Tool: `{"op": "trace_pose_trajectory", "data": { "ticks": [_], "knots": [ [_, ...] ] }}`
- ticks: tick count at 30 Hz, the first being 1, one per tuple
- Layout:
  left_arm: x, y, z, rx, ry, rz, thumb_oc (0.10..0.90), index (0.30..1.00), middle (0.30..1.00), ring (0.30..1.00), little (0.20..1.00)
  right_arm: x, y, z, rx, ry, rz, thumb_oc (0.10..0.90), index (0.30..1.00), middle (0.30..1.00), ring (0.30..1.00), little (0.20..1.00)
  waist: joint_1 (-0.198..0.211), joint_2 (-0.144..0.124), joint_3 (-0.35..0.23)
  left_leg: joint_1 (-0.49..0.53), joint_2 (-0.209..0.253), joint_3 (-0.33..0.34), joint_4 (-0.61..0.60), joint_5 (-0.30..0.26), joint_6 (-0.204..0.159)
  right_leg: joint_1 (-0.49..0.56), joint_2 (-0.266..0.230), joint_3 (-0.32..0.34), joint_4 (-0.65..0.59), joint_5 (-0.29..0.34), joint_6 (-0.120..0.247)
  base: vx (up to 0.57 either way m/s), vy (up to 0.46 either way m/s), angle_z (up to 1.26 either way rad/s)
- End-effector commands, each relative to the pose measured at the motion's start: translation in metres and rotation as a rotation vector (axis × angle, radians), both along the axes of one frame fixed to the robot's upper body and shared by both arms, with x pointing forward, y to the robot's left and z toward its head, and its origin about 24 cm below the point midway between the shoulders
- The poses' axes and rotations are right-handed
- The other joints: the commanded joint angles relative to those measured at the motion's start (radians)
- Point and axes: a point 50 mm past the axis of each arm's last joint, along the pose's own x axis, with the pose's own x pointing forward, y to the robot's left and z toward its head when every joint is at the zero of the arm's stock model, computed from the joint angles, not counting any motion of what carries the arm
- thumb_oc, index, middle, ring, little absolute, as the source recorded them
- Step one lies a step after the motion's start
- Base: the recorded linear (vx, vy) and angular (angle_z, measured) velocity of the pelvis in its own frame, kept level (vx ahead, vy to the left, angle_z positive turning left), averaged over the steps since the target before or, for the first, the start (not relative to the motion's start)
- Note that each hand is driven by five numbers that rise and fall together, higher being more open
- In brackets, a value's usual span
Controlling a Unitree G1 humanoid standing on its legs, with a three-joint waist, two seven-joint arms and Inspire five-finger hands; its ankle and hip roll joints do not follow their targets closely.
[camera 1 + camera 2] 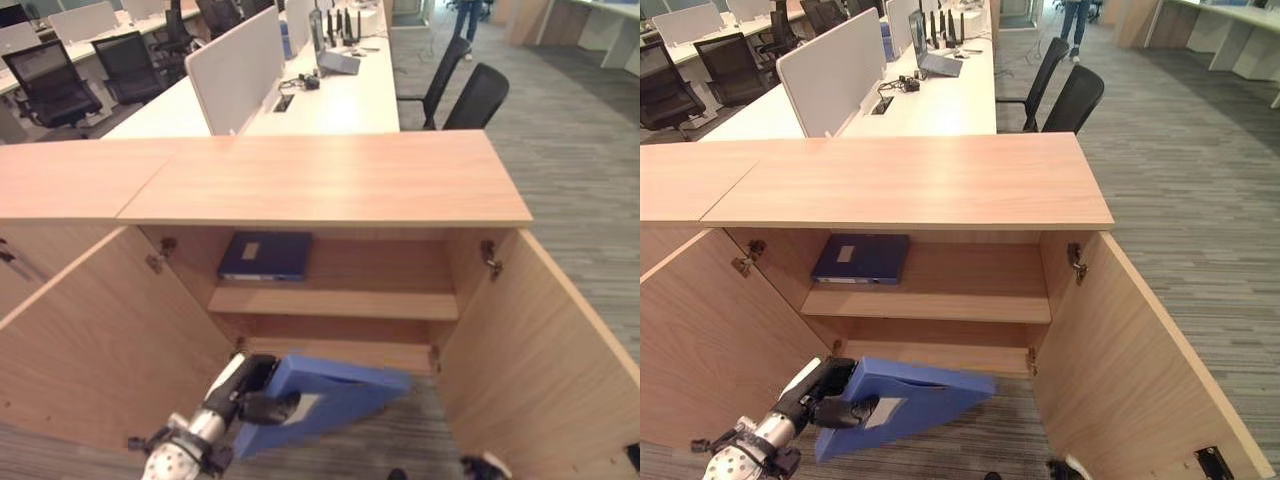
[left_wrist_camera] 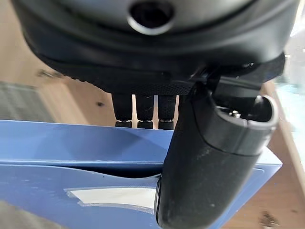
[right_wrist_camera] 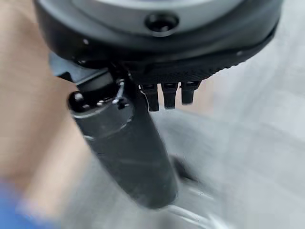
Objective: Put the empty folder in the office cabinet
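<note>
Gripping a blue folder (image 1: 335, 395) by its near edge, the robot's left hand (image 1: 252, 398) holds it low before the open cabinet (image 1: 330, 180), thumb clamped across the cover and fingers curled behind, as the left wrist view shows. The folder hangs tilted, its far corner raised toward the lower compartment, just short of the cabinet's bottom edge and not yet inside; that angle looks chosen to let the right hand take hold of the folder next.

The right hand (image 3: 143, 143) shows in its own wrist view with fingers straight and nothing in its grasp, over blurred grey floor.

Both doors stand wide: the left door (image 1: 110, 340) swung out beside the working arm, the right door (image 1: 545, 350) opposite, leaving the opening unobstructed between them. A second, darker folder (image 1: 265, 255) already lies flat on the shelf at its left end, so the upper space there is partly taken, while the lower compartment appears free. Behind the cabinet runs a white worktop (image 1: 340, 100) with dividers and electronics, office chairs (image 1: 465, 95) drawn up alongside, and a person's legs (image 1: 467, 20) stand in the far aisle.
</note>
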Motion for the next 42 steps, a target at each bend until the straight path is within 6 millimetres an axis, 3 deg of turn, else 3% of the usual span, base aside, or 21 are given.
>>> {"op": "trace_pose_trajectory", "data": {
  "ticks": [1,4,9,14,17,18,22,28,34,38,42],
  "knots": [
    [0.033,-0.008,0.055,0.029,-0.339,-0.078,0.400,0.300,0.300,0.300,0.300,0.059,0.008,0.042,-0.064,-0.260,0.127,0.800,0.900,0.900,0.900,0.900,-0.009,-0.055,-0.019,-0.024,-0.002,-0.048,-0.007,-0.074,-0.026,0.114,-0.065,-0.007,0.008,-0.133,0.101,0.00,0.000,0.00],
    [0.033,-0.004,0.060,0.079,-0.373,-0.074,0.400,0.300,0.300,0.300,0.300,0.078,0.012,0.082,-0.158,-0.441,0.256,0.800,0.900,0.900,0.900,0.900,-0.005,-0.054,-0.020,-0.030,-0.002,-0.049,-0.007,-0.072,-0.025,0.112,-0.068,-0.012,0.008,-0.133,0.102,0.00,0.000,0.00],
    [0.036,-0.006,0.068,0.089,-0.422,-0.077,0.400,0.300,0.300,0.300,0.300,0.088,0.028,0.109,-0.199,-0.549,0.409,0.800,0.900,0.900,0.900,0.900,0.001,-0.055,-0.021,-0.031,-0.001,-0.047,-0.007,-0.071,-0.027,0.111,-0.070,-0.017,0.008,-0.133,0.101,0.00,0.000,0.00],
    [0.042,-0.012,0.077,0.083,-0.473,-0.101,0.400,0.300,0.300,0.300,0.300,0.092,0.051,0.120,-0.176,-0.581,0.542,0.800,0.900,0.900,0.900,0.900,0.005,-0.059,-0.021,-0.034,-0.001,-0.047,-0.007,-0.070,-0.028,0.109,-0.070,-0.019,0.008,-0.133,0.100,0.00,0.000,0.00],
    [0.046,-0.018,0.082,0.060,-0.498,-0.128,0.400,0.300,0.300,0.300,0.300,0.095,0.070,0.127,-0.140,-0.603,0.633,0.800,0.900,0.900,0.900,0.900,0.007,-0.059,-0.022,-0.034,0.001,-0.045,-0.007,-0.070,-0.030,0.110,-0.072,-0.020,0.008,-0.134,0.099,0.00,0.000,0.00],
    [0.049,-0.021,0.087,0.055,-0.518,-0.151,0.400,0.300,0.300,0.300,0.300,0.097,0.084,0.131,-0.097,-0.616,0.689,0.800,0.900,0.900,0.900,0.900,0.010,-0.060,-0.024,-0.034,0.001,-0.046,-0.007,-0.069,-0.031,0.110,-0.072,-0.021,0.008,-0.134,0.099,0.00,0.000,0.00],
    [0.053,-0.025,0.097,0.094,-0.572,-0.191,0.400,0.300,0.300,0.300,0.300,0.098,0.104,0.141,-0.045,-0.644,0.779,0.800,0.900,0.900,0.900,0.900,0.016,-0.060,-0.027,-0.034,0.002,-0.046,-0.007,-0.068,-0.033,0.111,-0.074,-0.023,0.008,-0.135,0.099,0.00,0.000,0.00],
    [0.060,-0.033,0.106,0.096,-0.614,-0.235,0.400,0.300,0.300,0.300,0.300,0.105,0.121,0.153,-0.075,-0.705,0.857,0.800,0.900,0.900,0.900,0.900,0.022,-0.058,-0.031,-0.032,0.002,-0.046,-0.007,-0.068,-0.034,0.115,-0.076,-0.028,0.008,-0.136,0.100,0.00,-0.003,0.01],
    [0.068,-0.056,0.121,-0.052,-0.646,-0.345,0.400,0.300,0.300,0.300,0.300,0.117,0.139,0.165,-0.077,-0.767,0.876,0.800,0.900,0.900,0.900,0.900,0.019,-0.050,-0.037,-0.025,0.002,-0.042,-0.007,-0.070,-0.033,0.119,-0.077,-0.025,0.008,-0.137,0.098,0.00,0.000,0.00],
    [0.070,-0.066,0.126,-0.122,-0.652,-0.388,0.400,0.300,0.300,0.300,0.300,0.119,0.147,0.167,-0.060,-0.776,0.882,0.800,0.900,0.900,0.900,0.900,0.016,-0.048,-0.040,-0.022,0.001,-0.041,-0.007,-0.072,-0.032,0.122,-0.077,-0.023,0.008,-0.138,0.098,0.00,0.000,0.00],
    [0.073,-0.080,0.139,-0.230,-0.706,-0.402,0.400,0.300,0.300,0.300,0.300,0.115,0.160,0.156,0.028,-0.726,0.884,0.800,0.900,0.900,0.900,0.900,0.013,-0.049,-0.044,-0.019,-0.001,-0.042,-0.007,-0.073,-0.031,0.125,-0.078,-0.023,0.008,-0.139,0.098,0.00,0.000,0.00]
  ]
}}
